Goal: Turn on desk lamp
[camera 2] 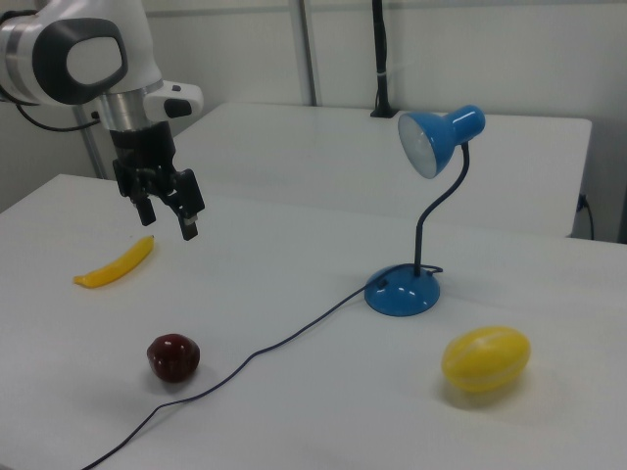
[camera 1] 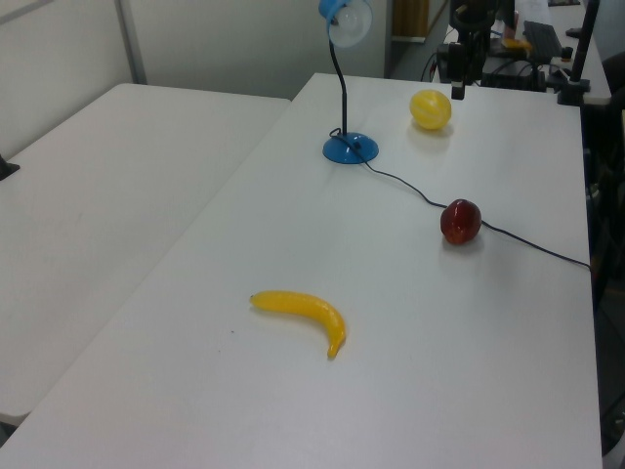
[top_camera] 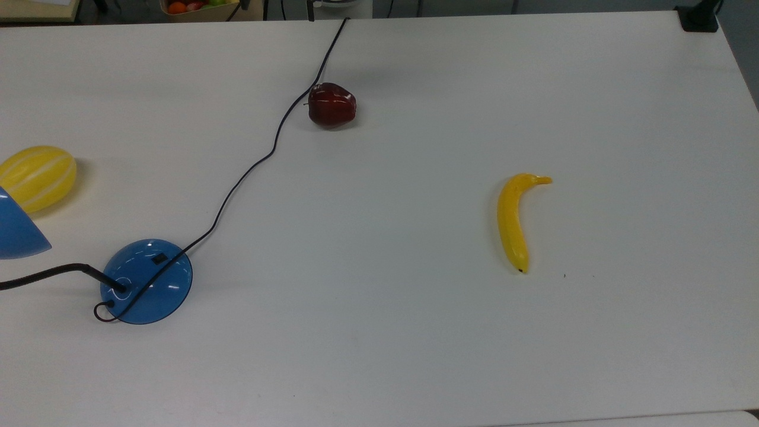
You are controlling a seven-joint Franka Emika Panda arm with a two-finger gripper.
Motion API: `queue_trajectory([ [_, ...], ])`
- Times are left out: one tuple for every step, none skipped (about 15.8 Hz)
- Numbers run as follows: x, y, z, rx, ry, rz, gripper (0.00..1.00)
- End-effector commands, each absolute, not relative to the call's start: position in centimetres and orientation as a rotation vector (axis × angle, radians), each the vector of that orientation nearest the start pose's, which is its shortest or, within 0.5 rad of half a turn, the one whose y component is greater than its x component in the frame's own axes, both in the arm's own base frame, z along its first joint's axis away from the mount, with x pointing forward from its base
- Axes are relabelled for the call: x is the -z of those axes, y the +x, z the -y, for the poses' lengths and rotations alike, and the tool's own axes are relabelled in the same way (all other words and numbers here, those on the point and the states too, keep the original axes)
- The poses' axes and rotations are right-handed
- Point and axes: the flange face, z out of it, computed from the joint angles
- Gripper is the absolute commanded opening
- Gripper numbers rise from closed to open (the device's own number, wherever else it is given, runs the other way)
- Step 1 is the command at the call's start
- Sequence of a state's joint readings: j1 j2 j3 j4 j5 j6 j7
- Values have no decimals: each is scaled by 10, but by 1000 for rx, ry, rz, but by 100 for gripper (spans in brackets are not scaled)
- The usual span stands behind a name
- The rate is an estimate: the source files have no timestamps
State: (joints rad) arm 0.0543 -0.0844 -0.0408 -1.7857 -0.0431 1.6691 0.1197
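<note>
Pincer (camera 2: 167,220) hangs in the upper left of the right view, under the white arm (camera 2: 83,59), its two black fingers (camera 2: 188,217) spread apart and pinching nothing, well above the table (camera 2: 313,411). Just below and to its left in the right view lies the banana (camera 2: 116,263), flat on the table; the apple (camera 2: 173,357) sits lower still, in the lower left of the frame, with the black cord (camera 2: 274,343) running past it on its right side. That cord leads up and right to the lamp (camera 2: 404,292), which stands right of centre in the right view: blue dome base on the table, black gooseneck (camera 2: 436,220) rising and bending, blue cone shade (camera 2: 439,137) tilted toward the frame's left. The lamp is well apart from the pincer. Near the base, at the lower right of the right view, rests the yellow striped melon (camera 2: 485,358). In the top view the base (top_camera: 146,281) sits at the lower left with a small black switch (top_camera: 159,258) on its upper side, the melon (top_camera: 37,177) at the left edge, the apple (top_camera: 332,105) above centre beside the cord (top_camera: 255,166), and the banana (top_camera: 513,222) right of centre. In the left view the lamp (camera 1: 350,149) stands at the upper middle, the melon (camera 1: 430,109) to its right, the apple (camera 1: 460,221) at mid right, the banana (camera 1: 301,313) near the centre.
</note>
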Motion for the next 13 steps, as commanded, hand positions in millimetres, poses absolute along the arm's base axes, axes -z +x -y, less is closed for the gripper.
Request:
queue_trajectory([
  [-578,527,2,-139,-3156,-83,100],
  [-577,526,2,-149,-3157,-82,100],
  [-577,526,2,-152,-3157,-82,100],
  [-576,527,2,-154,-3157,-87,100],
  [-573,528,2,-159,-3157,-89,100],
  [-569,531,3,-171,-3156,-89,100],
  [-565,534,3,-176,-3156,-96,100],
  [-561,536,3,-183,-3156,-101,100],
  [-560,537,4,-186,-3158,-110,100],
  [-562,538,3,-176,-3158,-108,100],
  [-567,540,4,-159,-3156,-102,100],
  [-564,545,4,-157,-3155,-97,100],
  [-563,555,3,-113,-3157,-113,100],
])
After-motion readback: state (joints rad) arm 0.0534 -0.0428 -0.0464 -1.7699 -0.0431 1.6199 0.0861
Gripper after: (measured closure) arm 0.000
